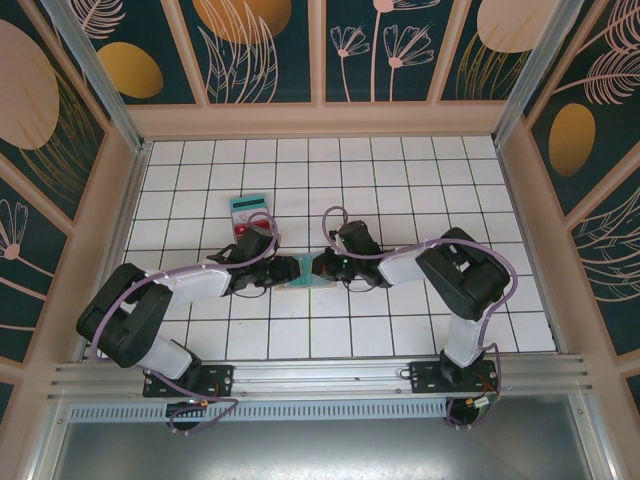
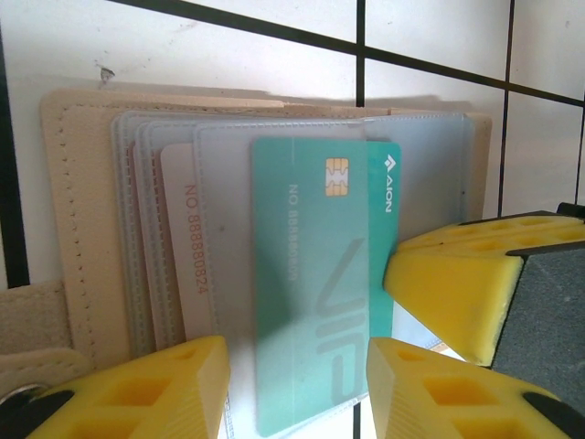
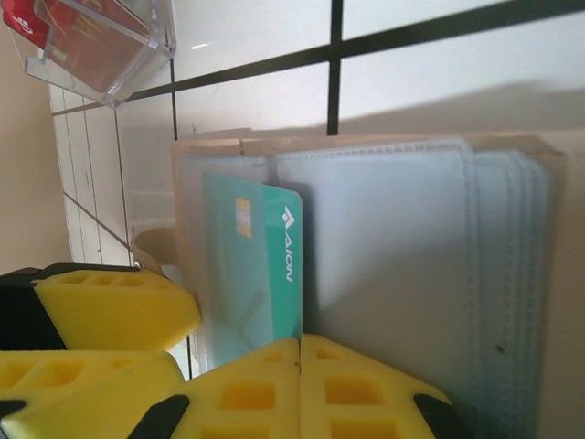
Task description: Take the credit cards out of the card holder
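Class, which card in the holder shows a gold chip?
The teal card, front sleeve, marked AION; the pale pink card behind bears just a printed number.

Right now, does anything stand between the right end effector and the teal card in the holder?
Nothing visible does. The teal card has its logo edge out of the clear sleeve, and the right end effector, shut, sits at that edge. The sleeve covers only the rest of the card.
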Controlling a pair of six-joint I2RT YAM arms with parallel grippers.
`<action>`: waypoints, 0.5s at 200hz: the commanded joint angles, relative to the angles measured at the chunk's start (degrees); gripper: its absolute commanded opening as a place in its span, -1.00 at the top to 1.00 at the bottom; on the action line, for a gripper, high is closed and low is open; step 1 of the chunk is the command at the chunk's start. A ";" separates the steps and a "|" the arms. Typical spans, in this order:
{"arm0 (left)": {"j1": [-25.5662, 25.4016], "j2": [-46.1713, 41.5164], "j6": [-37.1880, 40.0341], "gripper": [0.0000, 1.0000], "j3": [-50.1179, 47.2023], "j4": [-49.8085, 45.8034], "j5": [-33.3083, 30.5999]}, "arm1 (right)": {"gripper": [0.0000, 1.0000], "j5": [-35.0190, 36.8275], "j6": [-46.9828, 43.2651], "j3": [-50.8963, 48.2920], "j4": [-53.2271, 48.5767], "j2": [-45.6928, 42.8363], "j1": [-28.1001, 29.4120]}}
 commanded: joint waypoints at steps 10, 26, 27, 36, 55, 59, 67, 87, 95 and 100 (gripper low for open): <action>0.08 0.14 0.11 0.08 -1.08 -2.72 -0.96 | 1.00 0.64 -1.15 -2.26 -1.31 -2.79 -1.15; 0.04 0.26 0.16 0.08 -1.08 -2.72 -0.96 | 1.00 0.72 -1.50 -3.11 -1.78 -3.67 -1.63; 0.04 0.29 0.12 0.08 -1.08 -2.72 -0.96 | 1.00 0.72 -1.49 -3.16 -1.78 -3.69 -1.67; 0.04 0.34 0.14 0.08 -1.08 -2.72 -0.96 | 1.00 0.73 -1.70 -3.76 -1.88 -4.25 -1.98; 0.09 0.28 0.16 0.08 -1.08 -2.72 -0.87 | 1.00 0.80 -2.32 -4.74 -2.73 -5.50 -2.78; 0.03 0.27 0.16 0.08 -1.02 -2.72 -0.87 | 1.00 0.81 -2.47 -4.94 -2.93 -5.84 -2.96; 0.05 0.30 0.24 0.08 -1.09 -2.72 -0.87 | 1.00 0.60 -2.77 -5.40 -3.23 -6.40 -3.39; 0.07 0.01 0.25 0.08 -0.99 -2.89 -0.96 | 1.00 0.37 -3.90 -6.60 -4.60 -8.22 -4.38; 0.04 -0.04 0.34 0.08 -0.91 -3.02 -1.03 | 1.00 0.36 -4.25 -7.16 -4.97 -9.10 -4.87; 0.04 -0.18 0.34 0.08 -0.83 -3.11 -1.11 | 1.00 0.30 -4.30 -7.56 -5.12 -9.82 -5.22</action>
